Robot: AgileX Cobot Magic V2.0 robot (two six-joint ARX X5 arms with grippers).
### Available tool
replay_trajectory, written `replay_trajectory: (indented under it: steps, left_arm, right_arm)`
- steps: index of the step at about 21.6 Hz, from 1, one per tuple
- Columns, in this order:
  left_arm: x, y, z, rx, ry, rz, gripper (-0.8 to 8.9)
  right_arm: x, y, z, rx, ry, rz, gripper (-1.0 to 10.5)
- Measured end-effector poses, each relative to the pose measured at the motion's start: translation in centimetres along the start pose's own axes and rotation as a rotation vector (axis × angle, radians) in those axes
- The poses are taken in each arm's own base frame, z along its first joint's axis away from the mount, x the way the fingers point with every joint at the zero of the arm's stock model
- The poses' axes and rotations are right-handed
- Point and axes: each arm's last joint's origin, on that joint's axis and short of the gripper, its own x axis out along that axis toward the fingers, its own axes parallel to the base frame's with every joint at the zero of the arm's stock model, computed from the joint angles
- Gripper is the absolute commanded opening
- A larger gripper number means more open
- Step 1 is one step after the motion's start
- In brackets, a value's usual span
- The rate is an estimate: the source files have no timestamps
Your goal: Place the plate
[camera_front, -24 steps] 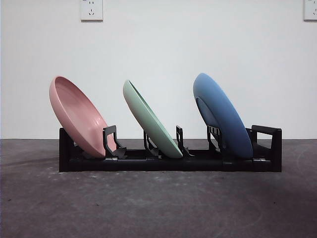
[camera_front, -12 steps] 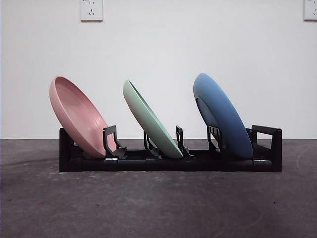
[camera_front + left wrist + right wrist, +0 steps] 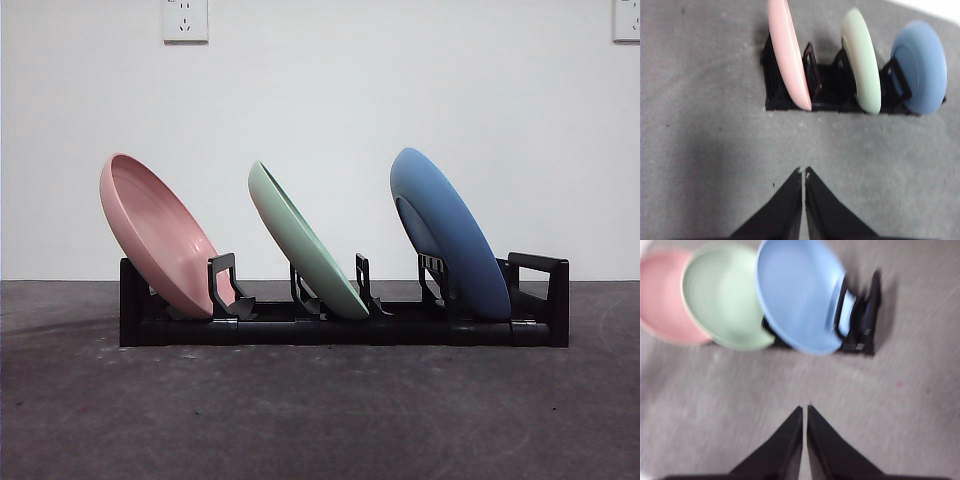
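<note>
All three slots of the black rack (image 3: 340,330) are filled: pink plate (image 3: 155,235) at the 9 o'clock end, green plate (image 3: 305,240) in the middle, blue plate (image 3: 450,235) at the 3 o'clock end. Each leans toward 10 o'clock, with its lower edge seated behind a divider. Rack sits on the grey desk (image 3: 320,420).

Judgement: placement has not begun, with nothing loose on the desk and no plate in hand. What's next is opening the right gripper and reaching for the blue plate. Keep both arms clear of the other plate rims, since a nudge on a tilted plate would tip it out of its slot. The right wrist picture is motion-blurred, so that arm is probably moving; keep it slow near the blue plate.

Left gripper (image 3: 803,175): jaws closed tip to tip, holding nothing, hovering over bare desk, well apart from the rack.

Right gripper (image 3: 804,412): jaws likewise pressed together, empty, above the desk on the near side of the blue plate, touching nothing.

Neither arm shows in the front view.
</note>
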Motion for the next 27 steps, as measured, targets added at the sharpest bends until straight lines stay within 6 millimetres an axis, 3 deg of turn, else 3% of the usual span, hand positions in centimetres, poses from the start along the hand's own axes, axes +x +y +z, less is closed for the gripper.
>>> replay_trajectory:
  steps: [5,6,8,9,15,20,27]
  left_arm:
    - [0.5,-0.3,1.8,0.008,0.156,0.003,0.13]
    - [0.9,-0.2,2.1,0.009,0.173,0.002,0.8]
    - [1.8,0.0,2.5,0.0,0.205,0.007,3.34]
    - [2.0,0.1,2.7,-0.001,0.21,0.007,3.49]
    - [2.0,0.0,3.0,0.017,0.171,0.002,3.44]
    - [2.0,0.0,3.0,0.019,0.168,0.001,3.44]
    - [2.0,0.0,3.1,0.02,0.165,0.001,3.44]
  right_arm:
    - [2.0,0.4,1.7,-0.034,0.143,0.024,0.2]
    - [2.5,0.5,1.8,-0.045,0.16,0.031,0.5]
    - [3.2,0.6,1.9,-0.067,0.19,0.037,2.4]
    - [3.5,0.7,1.9,-0.076,0.203,0.031,2.9]
    - [5.6,1.3,2.4,-0.091,0.287,0.051,3.0]
    - [9.2,2.5,5.9,-0.096,0.353,0.069,3.0]
    - [14.2,4.9,11.3,-0.176,0.261,0.082,3.0]
